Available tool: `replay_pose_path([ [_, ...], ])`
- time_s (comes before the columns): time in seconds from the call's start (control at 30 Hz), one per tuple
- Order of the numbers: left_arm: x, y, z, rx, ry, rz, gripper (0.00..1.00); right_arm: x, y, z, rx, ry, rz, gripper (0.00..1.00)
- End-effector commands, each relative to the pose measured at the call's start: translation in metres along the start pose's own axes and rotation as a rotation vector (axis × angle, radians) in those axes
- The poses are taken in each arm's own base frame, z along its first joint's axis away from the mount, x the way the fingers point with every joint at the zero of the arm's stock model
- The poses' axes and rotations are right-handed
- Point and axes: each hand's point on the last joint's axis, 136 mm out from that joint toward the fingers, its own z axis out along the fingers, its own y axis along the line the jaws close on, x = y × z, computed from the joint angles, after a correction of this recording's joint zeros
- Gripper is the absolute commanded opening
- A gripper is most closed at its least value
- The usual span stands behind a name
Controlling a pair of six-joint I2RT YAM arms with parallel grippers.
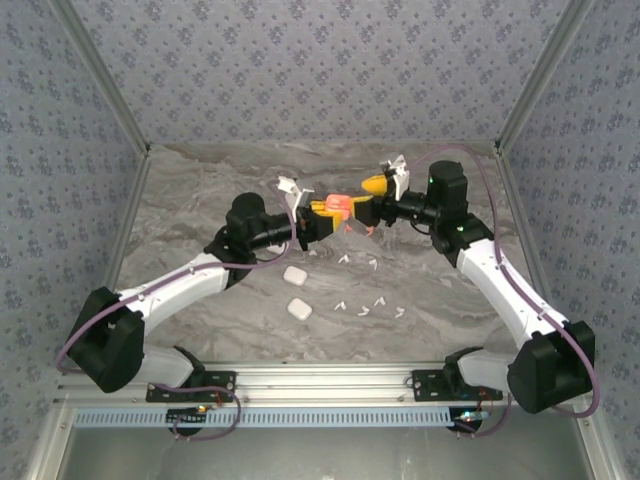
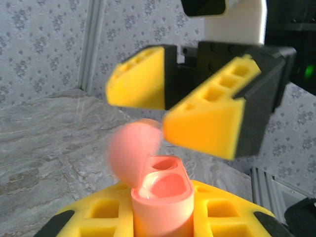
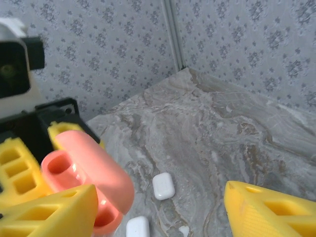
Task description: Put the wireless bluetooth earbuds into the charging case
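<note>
Overhead: my left gripper [image 1: 318, 222] pinches coral case [image 1: 338, 206] mid-air, lid open. Right gripper [image 1: 368, 205] at case's 3 o'clock, spread, holding nothing. White earbuds [image 1: 372, 263] loose on table [image 1: 200, 190] at case's 6 o'clock, well apart from both grippers. None loaded that I can see, so I judge task barely begun.

Left wrist: sockets look empty, though blurred. Right fingers [image 2: 207, 123] apart at 12 o'clock beyond lid.

Right wrist: case just beside my 9 o'clock finger, not between fingers. Two white cases [image 3: 163, 186] on table below.
</note>
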Motion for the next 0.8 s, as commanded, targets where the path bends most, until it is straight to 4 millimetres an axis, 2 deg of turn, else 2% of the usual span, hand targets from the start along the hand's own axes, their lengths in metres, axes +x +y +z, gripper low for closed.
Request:
replay_pose_path([
  [0.0, -0.015, -0.021, -0.007, 0.060, -0.042, 0.090, 0.00, -0.014, -0.006, -0.004, 0.028, -0.020, -0.034, 0.70],
  [0.2, -0.013, -0.014, -0.013, -0.001, -0.055, 0.185, 0.00, -0.021, -0.001, -0.023, 0.035, -0.041, -0.031, 0.71],
  [0.27, -0.011, -0.015, -0.016, -0.007, -0.057, 0.242, 0.00, -0.020, -0.005, -0.033, 0.059, -0.049, -0.011, 0.71],
  [0.33, -0.011, -0.016, -0.019, -0.016, -0.067, 0.303, 0.00, -0.012, -0.017, -0.044, 0.114, -0.036, 0.048, 0.71],
  [0.4, -0.010, -0.020, -0.022, -0.022, -0.079, 0.363, 0.00, 0.006, -0.035, -0.051, 0.191, 0.020, 0.131, 0.71],
  [0.5, -0.012, -0.029, -0.026, -0.025, -0.099, 0.459, 0.00, 0.048, -0.063, -0.053, 0.297, 0.148, 0.265, 0.71],
  [0.63, -0.015, -0.043, -0.027, 0.002, -0.111, 0.536, 0.00, 0.104, -0.096, -0.049, 0.435, 0.317, 0.430, 0.69],
  [0.77, -0.016, -0.055, -0.025, 0.032, -0.120, 0.567, 0.00, 0.139, -0.119, -0.037, 0.497, 0.431, 0.536, 0.69],
])
